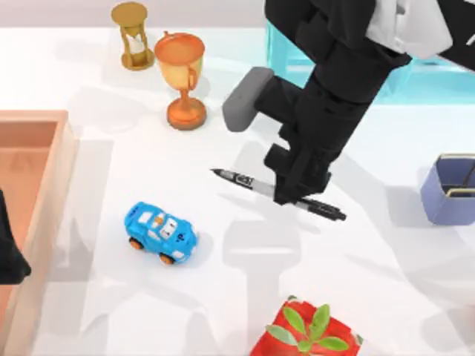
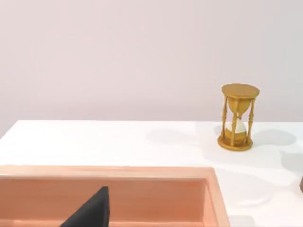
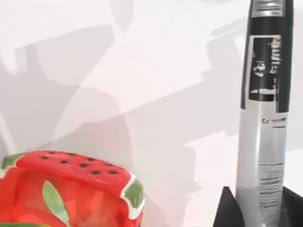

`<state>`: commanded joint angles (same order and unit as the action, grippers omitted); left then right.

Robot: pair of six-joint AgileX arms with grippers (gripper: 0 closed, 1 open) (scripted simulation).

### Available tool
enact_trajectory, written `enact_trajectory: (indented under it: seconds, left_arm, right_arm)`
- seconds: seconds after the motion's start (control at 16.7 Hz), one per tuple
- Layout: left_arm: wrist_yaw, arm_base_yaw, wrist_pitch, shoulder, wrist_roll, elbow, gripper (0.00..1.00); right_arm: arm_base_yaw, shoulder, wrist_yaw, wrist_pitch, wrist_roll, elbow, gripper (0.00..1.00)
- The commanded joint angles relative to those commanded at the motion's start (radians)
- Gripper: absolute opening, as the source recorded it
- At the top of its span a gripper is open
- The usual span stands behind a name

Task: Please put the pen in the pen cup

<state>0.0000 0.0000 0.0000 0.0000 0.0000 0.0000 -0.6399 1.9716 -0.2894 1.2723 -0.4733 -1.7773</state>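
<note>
Rendered sim tabletop, not a real room: flat white table [image 1: 96, 297], blank pale wall, random props scattered on it — hourglass [image 1: 132, 35], trophy goblet [image 1: 181, 78], toy car [image 1: 160, 233], watermelon-shaped planter [image 1: 306, 335].

The pen [image 3: 265, 118] carries printed marks on its black label panel and fine lines of print on the grey barrel, but none can be read. The blue toy car [image 1: 160, 233] bears a small dark mark on its hood, too small to tell
</note>
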Motion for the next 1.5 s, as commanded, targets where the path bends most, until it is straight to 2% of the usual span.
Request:
enact_trajectory:
  seconds: [0.18,0.3,0.78,1.02,1.14,1.26,1.5]
  left_arm:
    - [0.000,0.000,0.000,0.000,0.000,0.000,1.00]
    - [0.000,0.000,0.000,0.000,0.000,0.000,1.00]
    - [0.000,0.000,0.000,0.000,0.000,0.000,1.00]
    - [0.000,0.000,0.000,0.000,0.000,0.000,1.00]
    - [0.000,0.000,0.000,0.000,0.000,0.000,1.00]
    - [0.000,0.000,0.000,0.000,0.000,0.000,1.00]
    - [0.000,0.000,0.000,0.000,0.000,0.000,1.00]
  right_arm:
    - [0.090,0.014,-0.128,-0.092,-0.047,0.054,0.00]
    - [0.181,0.024,-0.267,-0.187,-0.091,0.110,0.00]
    - [0.665,0.011,-1.055,-0.728,-0.315,0.420,0.00]
    - [0.886,-0.026,-1.371,-0.983,-0.411,0.576,0.00]
    - [0.967,-0.041,-1.468,-1.073,-0.443,0.634,0.00]
    - [1.018,-0.051,-1.523,-1.127,-0.463,0.670,0.00]
    - [1.031,-0.053,-1.537,-1.140,-0.468,0.680,0.00]
